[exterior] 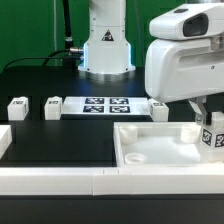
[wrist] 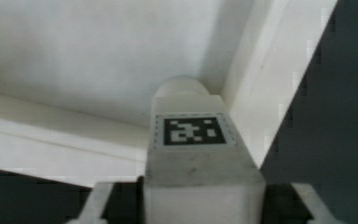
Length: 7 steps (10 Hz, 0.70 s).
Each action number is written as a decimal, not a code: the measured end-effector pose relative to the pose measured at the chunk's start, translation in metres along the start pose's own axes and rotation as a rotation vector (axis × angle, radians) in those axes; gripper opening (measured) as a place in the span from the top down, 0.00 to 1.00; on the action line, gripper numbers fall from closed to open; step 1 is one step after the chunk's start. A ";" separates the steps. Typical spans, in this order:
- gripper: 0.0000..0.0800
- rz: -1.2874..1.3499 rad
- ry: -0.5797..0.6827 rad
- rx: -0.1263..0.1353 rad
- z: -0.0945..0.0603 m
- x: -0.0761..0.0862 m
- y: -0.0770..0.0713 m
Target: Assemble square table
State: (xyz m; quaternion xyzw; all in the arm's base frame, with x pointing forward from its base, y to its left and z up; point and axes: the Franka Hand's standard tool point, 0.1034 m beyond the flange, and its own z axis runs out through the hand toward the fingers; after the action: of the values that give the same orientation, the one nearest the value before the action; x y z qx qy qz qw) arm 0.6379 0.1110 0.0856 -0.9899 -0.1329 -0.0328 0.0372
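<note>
The square table top [exterior: 160, 147], a white slab with its recessed underside up, lies at the front on the exterior view's right. My gripper [exterior: 209, 122] is over its right corner, shut on a white tagged leg [exterior: 213, 137]. In the wrist view the leg [wrist: 195, 140] stands out from between the fingers [wrist: 114, 200], its tag facing the camera, with its far end over the slab's inner corner [wrist: 247, 60]. Three more legs lie on the black table: two on the left [exterior: 17, 108] [exterior: 53, 106] and one [exterior: 160, 108] behind the slab.
The marker board [exterior: 105, 106] lies at the middle back, in front of the robot base [exterior: 105, 55]. Long white border rails [exterior: 60, 182] run along the front edge, with a raised end at the far left [exterior: 4, 140].
</note>
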 end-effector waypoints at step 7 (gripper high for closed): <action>0.64 0.790 0.003 0.022 0.001 0.000 0.002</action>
State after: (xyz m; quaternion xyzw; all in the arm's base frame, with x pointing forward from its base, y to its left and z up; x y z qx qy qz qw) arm 0.6382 0.1093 0.0843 -0.9643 0.2578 -0.0162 0.0579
